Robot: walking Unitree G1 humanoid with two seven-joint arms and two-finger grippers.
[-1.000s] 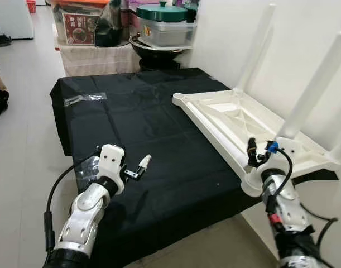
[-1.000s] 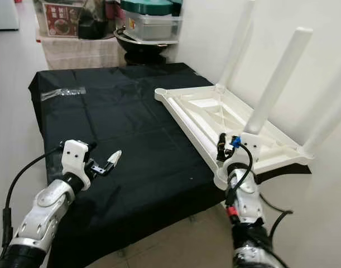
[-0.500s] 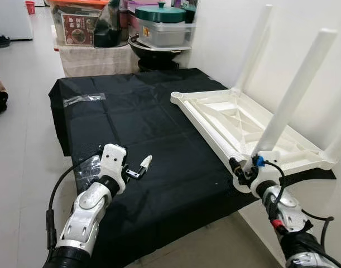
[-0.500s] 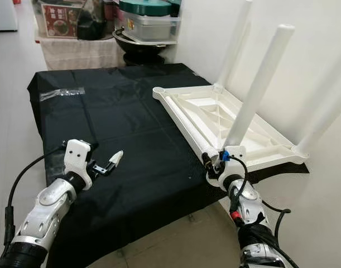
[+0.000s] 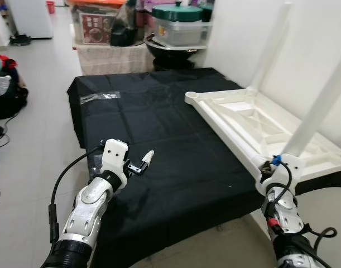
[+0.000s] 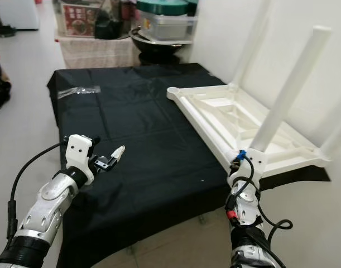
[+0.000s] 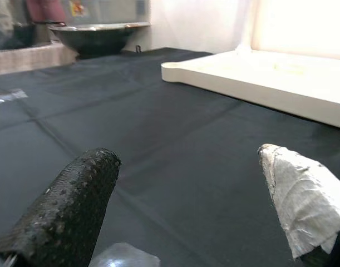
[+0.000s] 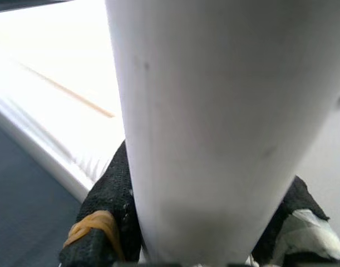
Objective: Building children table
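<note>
A white children's table [image 5: 243,114] lies upside down on the right half of a black cloth [image 5: 159,134]. One white leg [image 5: 275,44] stands up from its far corner. My right gripper [image 5: 272,166] is at the table's near corner, shut on the base of a second white leg [image 5: 321,103] that slants up to the right. The right wrist view has that leg [image 8: 214,111] between the black fingers [image 8: 103,222]. My left gripper [image 5: 142,163] hovers open and holding nothing over the cloth at the near left, with one finger [image 7: 69,206] black and the other tip [image 7: 300,194] wrapped in white.
A white wall [image 5: 326,33] runs close along the right. Storage boxes [image 5: 181,28] and a dark wok [image 5: 173,50] stand behind the cloth. A strip of clear tape is stuck at the far left of the cloth. Open floor [image 5: 36,139] lies to the left, with bags [image 5: 5,92] on it.
The head camera has shifted, sliding the whole scene to the right. My right gripper has carried the leg down to the table's near corner. The left gripper has hardly moved.
</note>
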